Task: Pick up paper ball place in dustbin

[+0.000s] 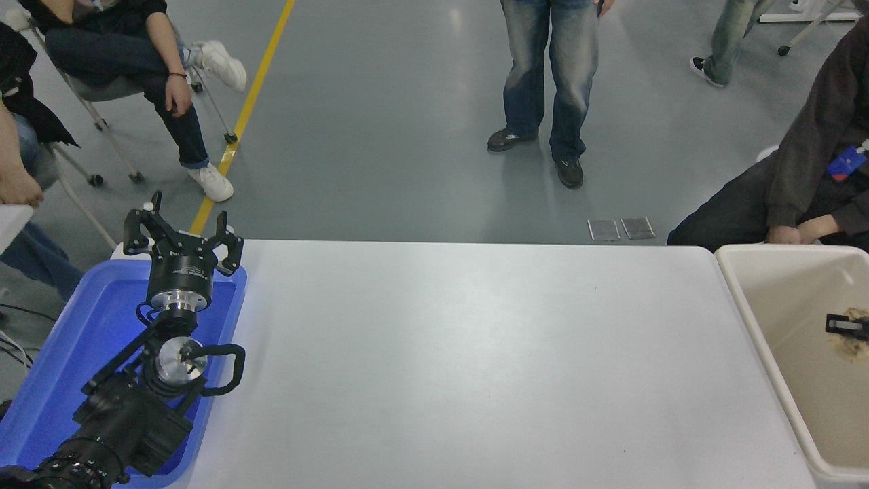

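The tan paper ball [850,346] shows at the right edge, over the inside of the cream dustbin [733,278]. Only a black fingertip of my right gripper [846,326] comes in from the right edge; it lies across the ball, which shows above and below it and appears held. The rest of the right arm is out of view. My left gripper [183,227] is parked at the lower left with its fingers spread, empty, over the far end of the blue tray.
The shallow blue tray [75,333] lies under the left arm at the table's left edge. Several people sit or stand beyond the far side; one seated person's hand [787,234] rests just behind the dustbin.
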Controlling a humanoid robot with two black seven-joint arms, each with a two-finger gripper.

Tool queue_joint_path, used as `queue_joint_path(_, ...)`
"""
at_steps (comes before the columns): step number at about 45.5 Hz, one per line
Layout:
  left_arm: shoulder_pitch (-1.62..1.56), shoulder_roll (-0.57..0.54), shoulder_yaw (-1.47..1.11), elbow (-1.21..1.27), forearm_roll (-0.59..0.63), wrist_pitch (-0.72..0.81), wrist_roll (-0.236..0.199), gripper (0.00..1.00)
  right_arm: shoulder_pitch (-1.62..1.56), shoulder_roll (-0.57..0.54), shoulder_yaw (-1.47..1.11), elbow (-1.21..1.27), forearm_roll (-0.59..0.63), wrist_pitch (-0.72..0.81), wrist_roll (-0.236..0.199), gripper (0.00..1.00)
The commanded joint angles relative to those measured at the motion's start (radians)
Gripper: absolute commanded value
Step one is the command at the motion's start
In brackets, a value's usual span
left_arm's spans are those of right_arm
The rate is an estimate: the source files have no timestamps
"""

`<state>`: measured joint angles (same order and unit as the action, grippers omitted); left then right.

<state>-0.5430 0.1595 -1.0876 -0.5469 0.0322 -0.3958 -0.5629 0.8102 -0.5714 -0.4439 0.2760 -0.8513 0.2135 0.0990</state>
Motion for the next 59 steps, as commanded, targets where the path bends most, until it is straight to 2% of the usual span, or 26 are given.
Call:
queue_joint_path(1, 0.000, 0.000, 0.000, 0.001, 0.000, 0.000, 0.000, 0.99, -0.103, 0.093, 0.039, -0.063, 0.046, -0.071, -0.007, 0.00)
queue_joint_path(4, -0.001, 0.000, 0.000, -0.001, 0.000, 0.000, 0.000, 0.99, -0.102, 0.093, 0.039, -0.063, 0.046, -0.072, -0.009, 0.06)
queue_joint_path(8, -0.001, 0.000, 0.000, -0.001, 0.000, 0.000, 0.000, 0.99, -0.102, 0.094, 0.042, -0.064, 0.046, -0.079, -0.009, 0.20)
queue_joint_path(11, -0.001, 0.000, 0.000, -0.001, 0.000, 0.000, 0.000, 0.99, -0.102, 0.093, 0.044, -0.064, 0.047, -0.080, -0.010, 0.56)
queue_joint_path(13, 0.000, 0.000, 0.000, -0.001, 0.000, 0.000, 0.000, 0.99, -0.100, 0.093, 0.047, -0.064, 0.047, -0.080, -0.010, 0.74)
queue_joint_path(19, -0.002, 0.000, 0.000, 0.001, 0.000, 0.000, 0.000, 0.99, -0.100, 0.091, 0.065, -0.064, 0.047, -0.080, -0.010, 1.00)
queue_joint_path(41, -0.002, 0.000, 0.000, 0.001, 0.000, 0.000, 0.000, 0.99, -0.077, 0.077, 0.115, -0.055, 0.069, -0.109, -0.007, 1.00)
queue_joint_path(46, -0.002, 0.000, 0.000, -0.001, 0.000, 0.000, 0.000, 0.99, -0.062, 0.056, 0.333, -0.018, 0.092, -0.164, -0.007, 1.00)
queue_joint_path(52, -0.002, 0.000, 0.000, -0.001, 0.000, 0.000, 0.000, 0.99, -0.040, 0.042, 0.750, 0.133, 0.098, -0.183, -0.002, 1.00)
queue_joint_path(55, -0.002, 0.000, 0.000, 0.001, 0.000, 0.000, 0.000, 0.99, -0.052, 0.042, 0.976, 0.204, 0.124, -0.177, -0.002, 1.00)
queue_joint_path(59, -0.002, 0.000, 0.000, 0.001, 0.000, 0.000, 0.000, 0.99, -0.055, 0.044, 1.148, 0.281, 0.182, -0.169, -0.002, 1.00)
